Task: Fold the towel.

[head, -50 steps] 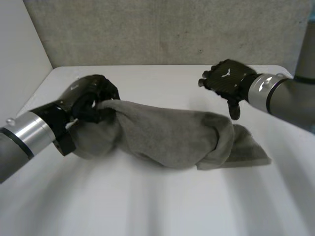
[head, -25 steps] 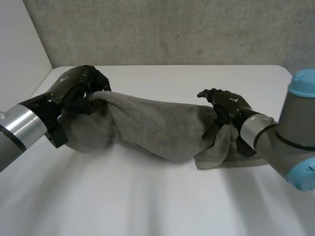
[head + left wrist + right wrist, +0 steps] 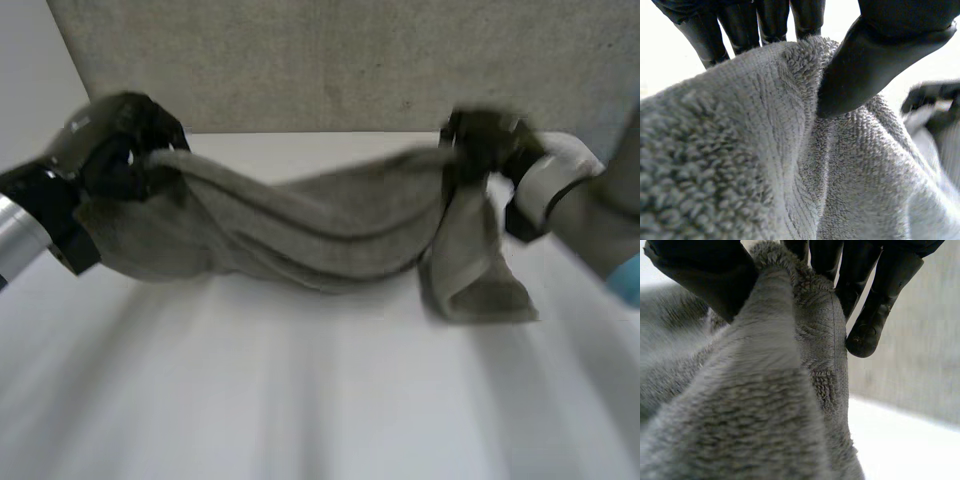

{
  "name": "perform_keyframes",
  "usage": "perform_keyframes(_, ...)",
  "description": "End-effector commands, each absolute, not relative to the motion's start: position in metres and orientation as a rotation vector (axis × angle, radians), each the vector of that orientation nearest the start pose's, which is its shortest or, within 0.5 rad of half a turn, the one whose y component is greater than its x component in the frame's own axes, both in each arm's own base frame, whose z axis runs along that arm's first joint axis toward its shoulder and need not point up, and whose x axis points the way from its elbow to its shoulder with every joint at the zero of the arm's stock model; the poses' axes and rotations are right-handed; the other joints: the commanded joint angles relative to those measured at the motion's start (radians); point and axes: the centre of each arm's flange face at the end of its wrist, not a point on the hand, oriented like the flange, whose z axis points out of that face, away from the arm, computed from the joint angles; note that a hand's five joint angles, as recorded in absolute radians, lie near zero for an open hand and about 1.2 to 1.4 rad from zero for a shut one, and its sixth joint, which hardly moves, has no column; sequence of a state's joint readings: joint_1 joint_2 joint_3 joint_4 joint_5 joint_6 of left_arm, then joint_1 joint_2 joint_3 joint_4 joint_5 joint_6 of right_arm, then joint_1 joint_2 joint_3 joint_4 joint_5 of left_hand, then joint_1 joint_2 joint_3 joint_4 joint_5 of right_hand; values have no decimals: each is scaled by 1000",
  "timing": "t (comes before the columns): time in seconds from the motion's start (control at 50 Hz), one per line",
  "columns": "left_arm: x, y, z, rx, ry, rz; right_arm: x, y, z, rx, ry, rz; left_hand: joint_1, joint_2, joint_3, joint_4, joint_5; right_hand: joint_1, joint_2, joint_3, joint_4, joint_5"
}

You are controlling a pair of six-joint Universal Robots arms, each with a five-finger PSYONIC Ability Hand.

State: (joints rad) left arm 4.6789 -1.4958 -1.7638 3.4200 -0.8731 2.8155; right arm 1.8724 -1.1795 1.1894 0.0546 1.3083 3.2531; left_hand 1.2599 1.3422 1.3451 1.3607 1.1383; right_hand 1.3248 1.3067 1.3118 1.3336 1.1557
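Above the table (image 3: 320, 400), left hand (image 3: 890, 50) and right hand (image 3: 700, 275) pinch the towel (image 3: 300, 235).

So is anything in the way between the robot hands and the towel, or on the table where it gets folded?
Nothing visible. The left robot hand pinches one end of the towel, the right robot hand the other; it sags between them over the table, which bears nothing else.

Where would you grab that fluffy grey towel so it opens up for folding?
At its two ends, by the bunched upper edge, coming in roughly level from each side. The grey terry towel sags between the left hand and right hand, each pinching an end; its middle is a limp roll offering no edge.
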Motion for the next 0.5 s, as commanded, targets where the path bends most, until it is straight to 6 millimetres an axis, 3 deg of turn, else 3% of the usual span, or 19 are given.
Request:
perform_keyframes(0.02,-197,-274,347,-491,-1531,1873,235,-298,388,-589,1737,-1849,136,54,51,36,83,71,90,85,63,66)
perform_keyframes(0.06,-196,-273,355,-500,-1507,1901,218,-306,389,-681,1800,-1841,136,54,51,36,83,71,90,85,63,66)
perform_keyframes(0.12,-188,-279,360,-491,-1507,1940,217,-304,381,-789,1848,-1825,136,54,51,36,83,71,90,85,63,66)
perform_keyframes(0.16,-177,-289,352,-460,-1549,1944,216,-298,353,-1062,1991,-1735,136,54,51,36,83,71,90,85,63,66)
perform_keyframes(0.18,-177,-289,352,-460,-1549,1944,216,-298,352,-1063,1991,-1735,136,54,51,36,83,71,90,85,63,66)
perform_keyframes(0.22,-173,-307,329,-418,-1622,1888,213,-297,318,-1342,2123,-1579,136,54,51,36,83,71,90,85,63,66)
perform_keyframes(0.24,-173,-307,329,-418,-1622,1888,213,-297,318,-1344,2124,-1578,136,54,51,36,83,71,90,85,63,66)
perform_keyframes(0.28,-172,-327,303,-408,-1701,1827,208,-307,295,-1464,2240,-1518,136,54,51,36,83,71,90,85,63,66)
perform_keyframes(0.34,-176,-335,294,-433,-1726,1811,214,-312,288,-1495,2250,-1537,136,54,51,36,83,71,90,85,63,66)
perform_keyframes(0.38,-186,-348,280,-504,-1776,1783,239,-326,289,-1548,2144,-1731,136,54,51,36,83,71,90,85,63,66)
perform_keyframes(0.4,-186,-349,280,-504,-1776,1783,239,-326,289,-1549,2143,-1732,136,54,51,36,83,71,90,85,63,66)
perform_keyframes(0.44,-213,-362,284,-627,-1729,1811,259,-349,304,-1523,1995,-2043,136,54,51,36,83,71,90,85,63,66)
perform_keyframes(0.46,-214,-362,284,-628,-1728,1811,259,-349,304,-1523,1994,-2045,136,54,51,36,83,71,90,85,63,66)
perform_keyframes(0.5,-237,-377,314,-654,-1631,1951,271,-370,349,-1342,1767,-2461,136,54,51,36,83,71,90,85,63,66)
